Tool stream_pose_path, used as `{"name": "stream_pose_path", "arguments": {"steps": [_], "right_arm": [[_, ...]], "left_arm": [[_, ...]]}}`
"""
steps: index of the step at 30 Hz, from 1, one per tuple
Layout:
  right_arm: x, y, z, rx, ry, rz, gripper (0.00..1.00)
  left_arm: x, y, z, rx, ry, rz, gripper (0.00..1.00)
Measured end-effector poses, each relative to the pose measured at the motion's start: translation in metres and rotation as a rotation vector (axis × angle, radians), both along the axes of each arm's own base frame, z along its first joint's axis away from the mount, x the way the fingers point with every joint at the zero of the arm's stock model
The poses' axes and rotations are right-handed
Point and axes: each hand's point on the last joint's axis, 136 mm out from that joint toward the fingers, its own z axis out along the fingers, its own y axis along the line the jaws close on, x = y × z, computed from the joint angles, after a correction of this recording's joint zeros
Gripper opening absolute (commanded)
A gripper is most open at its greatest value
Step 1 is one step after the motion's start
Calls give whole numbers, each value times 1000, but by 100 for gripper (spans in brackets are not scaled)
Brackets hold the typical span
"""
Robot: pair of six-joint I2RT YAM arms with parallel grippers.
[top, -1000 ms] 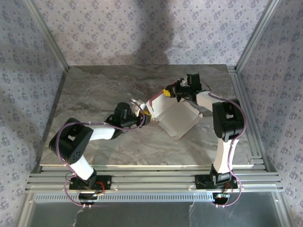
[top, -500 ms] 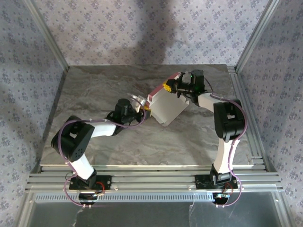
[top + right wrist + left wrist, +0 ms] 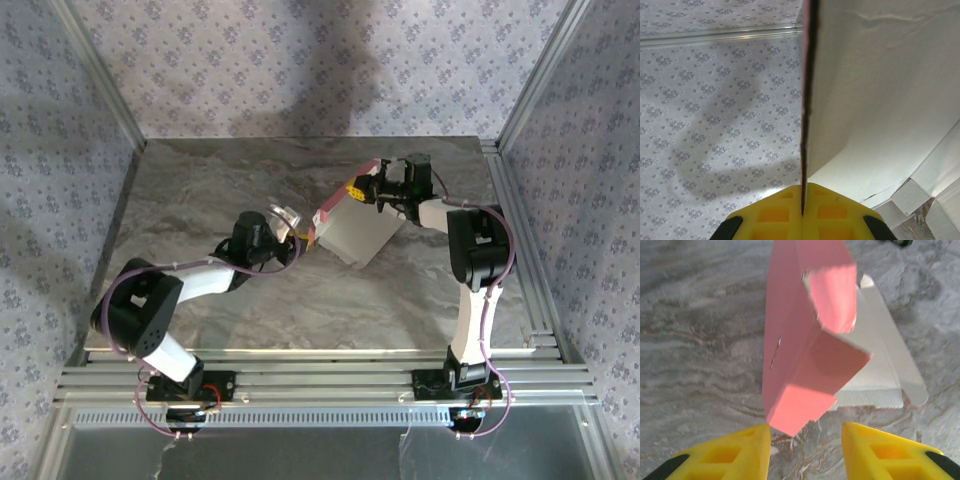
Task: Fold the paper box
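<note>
Legible text, labels, brands, numbers, signs: none found.
- Thin pink-red cardboard paper box (image 3: 800,340), whitish reverse: both faces plain, no print readable.
- Grey marbled stone-look bench (image 3: 220,190): veining only.
- Pale wall covering with small floral print (image 3: 250,70): repeating motif, no lettering.

Bright, even light; soft, diffuse shadows.

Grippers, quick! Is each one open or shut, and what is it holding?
Left gripper: open, holding nothing, with a corner of the paper box just ahead of its fingers.
Right gripper: shut on the paper box's edge.
</note>
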Motion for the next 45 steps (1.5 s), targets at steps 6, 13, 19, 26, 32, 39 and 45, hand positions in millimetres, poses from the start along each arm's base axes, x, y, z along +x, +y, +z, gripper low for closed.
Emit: {"name": "stream_pose_path", "arguments": {"steps": [6,13,19,26,32,39,45], "right_arm": [[1,3,2,9,-44,16,0],[2,5,-5,10,-47,21,0],[8,7,2,14,-68,23,0],[11,7,6,14,-70,21,0],[13,8,7,14,-71,20,0],[13,8,5,13,-67,21,0],[14,8,4,11,-65,15,0]], "left_arm": [[3,4,-32,51,53,28,41],[23,-3,-14,28,-17,58,39],[35,-10,-5,13,-48,56,36],[39,-15,-11,14,-38,40,37],[40,-21,-7,3,-45,26,38],[42,-29,-5,-3,-48,14,39],[43,-30,-5,-5,-47,13,39]]}}
